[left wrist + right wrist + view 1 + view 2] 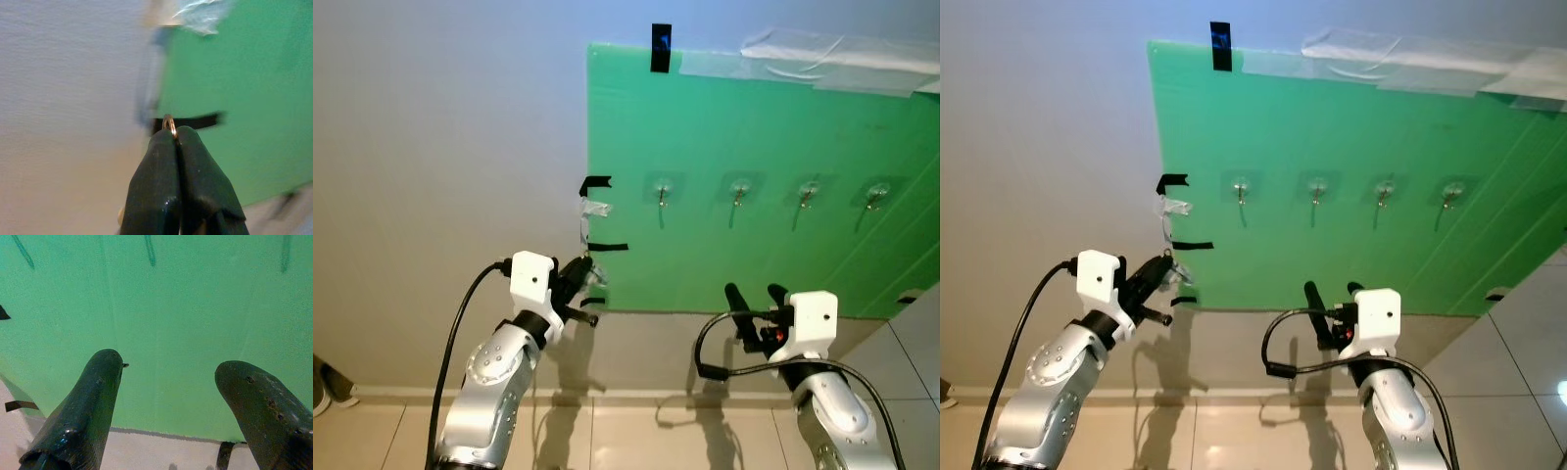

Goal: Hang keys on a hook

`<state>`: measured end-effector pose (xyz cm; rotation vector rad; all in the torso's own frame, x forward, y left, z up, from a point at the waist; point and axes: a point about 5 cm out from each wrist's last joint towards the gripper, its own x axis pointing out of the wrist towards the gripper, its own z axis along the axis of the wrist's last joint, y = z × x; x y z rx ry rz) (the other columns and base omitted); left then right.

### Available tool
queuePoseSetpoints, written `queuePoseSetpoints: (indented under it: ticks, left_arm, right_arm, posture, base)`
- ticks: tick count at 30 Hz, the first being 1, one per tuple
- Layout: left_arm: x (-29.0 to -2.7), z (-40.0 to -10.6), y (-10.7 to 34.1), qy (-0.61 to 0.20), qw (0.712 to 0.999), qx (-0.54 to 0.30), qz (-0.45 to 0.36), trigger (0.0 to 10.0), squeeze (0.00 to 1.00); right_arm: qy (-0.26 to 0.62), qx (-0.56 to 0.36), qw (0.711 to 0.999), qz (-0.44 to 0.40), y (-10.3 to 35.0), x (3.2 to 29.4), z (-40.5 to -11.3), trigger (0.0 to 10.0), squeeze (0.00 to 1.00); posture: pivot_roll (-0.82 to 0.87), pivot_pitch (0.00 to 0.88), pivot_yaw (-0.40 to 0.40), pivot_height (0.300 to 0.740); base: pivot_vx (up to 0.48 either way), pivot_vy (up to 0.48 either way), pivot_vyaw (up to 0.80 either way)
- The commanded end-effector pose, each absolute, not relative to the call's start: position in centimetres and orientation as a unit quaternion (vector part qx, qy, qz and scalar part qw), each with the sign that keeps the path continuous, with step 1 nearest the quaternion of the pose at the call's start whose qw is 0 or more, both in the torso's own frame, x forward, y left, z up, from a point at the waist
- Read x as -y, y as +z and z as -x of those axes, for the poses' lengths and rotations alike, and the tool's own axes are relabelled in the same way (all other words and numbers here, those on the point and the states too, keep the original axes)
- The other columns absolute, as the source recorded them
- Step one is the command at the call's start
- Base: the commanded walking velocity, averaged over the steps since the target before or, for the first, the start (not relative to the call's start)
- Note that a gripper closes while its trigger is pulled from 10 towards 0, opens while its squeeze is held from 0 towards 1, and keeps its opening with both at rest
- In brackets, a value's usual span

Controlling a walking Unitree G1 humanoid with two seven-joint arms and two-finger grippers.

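Left tool (175, 142) pinches the key ring (169, 123) at the green board's (764, 147) lower edge; right tool (168, 396) gapes empty. Carrying step; next, probably raise toward the nearest hook (662, 192).

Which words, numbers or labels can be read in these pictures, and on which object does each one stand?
None: no readable text appears anywhere.
The green board, its black tape and clear tape pieces, and the four hooks carry no writing.
The white housings of the left gripper and right gripper bear no legible marking.

A gold key ring (169, 123) — pinched at the fingers' tips — four hooks (663, 191) bare.
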<state>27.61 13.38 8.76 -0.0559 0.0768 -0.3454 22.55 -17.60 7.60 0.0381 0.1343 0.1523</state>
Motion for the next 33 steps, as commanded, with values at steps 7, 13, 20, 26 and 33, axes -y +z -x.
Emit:
queuePoseSetpoints:
  ticks: [7,13,20,26,33]
  left_arm:
    - [-11.6,-31.4,9.4,-0.127,0.991,-0.038,0.004,10.0,0.00]
    - [-9.3,-33.3,10.3,-0.133,0.990,-0.035,0.032,10.0,0.00]
    - [-8.0,-32.8,10.5,-0.158,0.987,-0.028,0.020,10.0,0.00]
    - [-8.2,-32.2,10.3,-0.172,0.984,-0.033,0.018,10.0,0.00]
    - [-8.2,-31.6,10.6,-0.200,0.979,-0.021,-0.033,10.0,0.00]
  right_arm:
    - [0.075,-0.067,0.995,-0.019,7.5,17.6,-23.7,10.0,0.00]
    - [0.098,-0.076,0.992,-0.024,7.2,17.4,-25.4,10.0,0.00]
    - [0.099,-0.078,0.992,-0.027,6.8,17.3,-25.3,10.0,0.00]
    - [0.090,-0.080,0.992,-0.033,6.5,17.3,-25.0,10.0,0.00]
    - [0.041,-0.081,0.994,-0.063,5.9,18.3,-24.5,10.0,0.00]
  posture:
    - [-0.02,0.000,-0.071,0.740]
    - [0.08,0.000,-0.158,0.740]
    - [0.08,0.000,-0.147,0.740]
    - [0.07,0.000,-0.125,0.740]
    - [0.06,0.000,-0.095,0.740]
  base:
    - [0.000,0.000,0.00]
    - [0.000,0.000,0.00]
    - [0.000,0.000,0.00]
    - [0.000,0.000,0.00]
    - [0.000,0.000,0.00]
